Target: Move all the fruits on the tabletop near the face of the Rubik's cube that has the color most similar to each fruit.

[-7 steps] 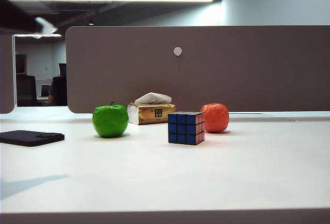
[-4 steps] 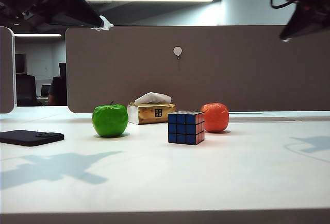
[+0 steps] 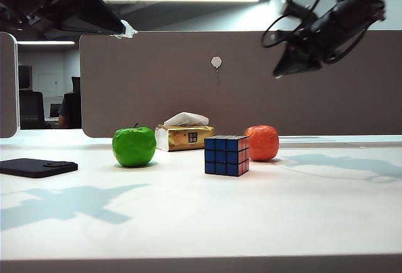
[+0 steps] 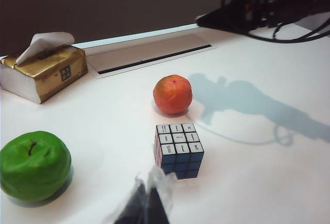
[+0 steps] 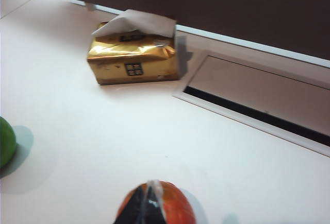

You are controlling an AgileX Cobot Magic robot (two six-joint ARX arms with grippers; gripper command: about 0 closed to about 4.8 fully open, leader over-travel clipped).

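On the white tabletop (image 3: 188, 216) a green apple (image 3: 134, 146) stands left of the Rubik's cube (image 3: 226, 155), whose blue face looks toward the front and whose red-orange face (image 3: 244, 154) is turned right. The orange (image 3: 262, 142) sits just behind and right of the cube, close to that face. My left gripper (image 3: 127, 31) hangs high at the upper left, shut and empty; its wrist view shows the apple (image 4: 33, 165), the cube (image 4: 178, 149) and the orange (image 4: 172, 94) below its tips (image 4: 152, 190). My right gripper (image 3: 281, 70) hovers high above the orange (image 5: 172, 206), shut and empty (image 5: 149, 195).
A golden tissue box (image 3: 184, 137) stands behind the cube, between the fruits. At the far left of the table lies a flat black device (image 3: 38, 167). A brown partition (image 3: 251, 97) closes off the back, with a cable slot (image 5: 258, 116) in the desk before it.
The right arm has swung in from the upper right, leftward and lower, to above the orange. The left arm entered at the upper left earlier and now holds still. The objects have not moved.
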